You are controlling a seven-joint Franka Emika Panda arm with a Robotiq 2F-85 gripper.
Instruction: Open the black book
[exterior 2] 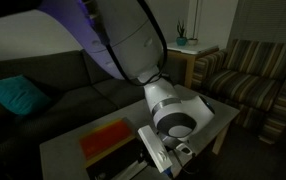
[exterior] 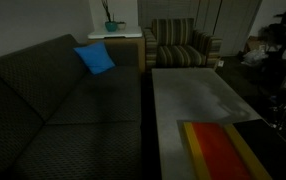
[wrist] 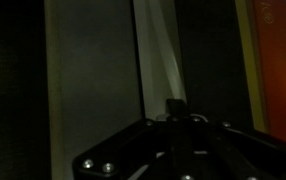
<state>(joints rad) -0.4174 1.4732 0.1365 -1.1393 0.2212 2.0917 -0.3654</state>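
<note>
Gripper (exterior 2: 171, 160) low over grey table (exterior 2: 68, 152), just beside black book (exterior 2: 108, 140). Jaw opening unreadable in dim views; black cover's edge in grasp. Wrist view: book (wrist: 281, 60) at centre and right, cover reaching fingers.

Step in hand, judged: lifting gripped cover edge. To do well:
- keep hold of cover's edge
- raise cover alone, not page block
- lift slowly, swing over spine
- watch for book sliding on smooth top

Book: large, flat, closed; black cover, broad red-orange panel, yellow stripes. Lies at table's end (exterior: 223, 150).
</note>
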